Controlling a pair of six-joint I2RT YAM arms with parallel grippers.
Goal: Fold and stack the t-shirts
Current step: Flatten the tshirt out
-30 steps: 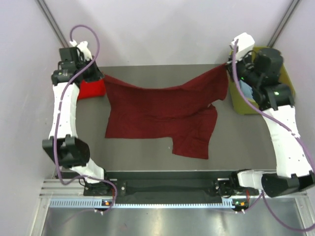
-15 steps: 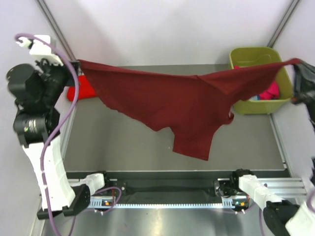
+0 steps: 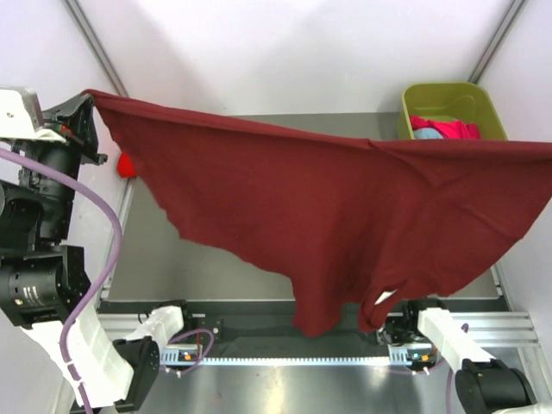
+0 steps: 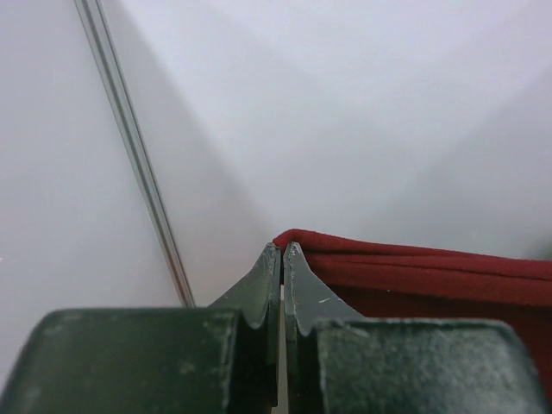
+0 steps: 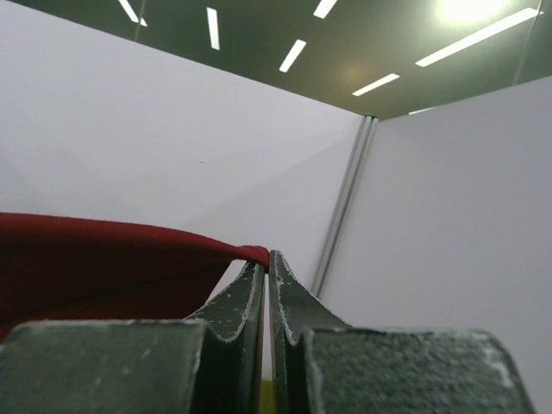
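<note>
The maroon t-shirt (image 3: 328, 207), just lifted off the table (image 3: 159, 254), hangs stretched above it. The left gripper (image 4: 283, 252) and right gripper (image 5: 266, 263) clamp its ends, ready for spreading.

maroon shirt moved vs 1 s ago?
Yes. The maroon t-shirt has lifted off the table and spread wide. Its right end, earlier at the green tub's left side, now runs past it to the frame edge.

Pale walls (image 3: 302, 52) enclose a grey table (image 3: 152, 259); ceiling strip lights (image 5: 479, 36) glow.
</note>
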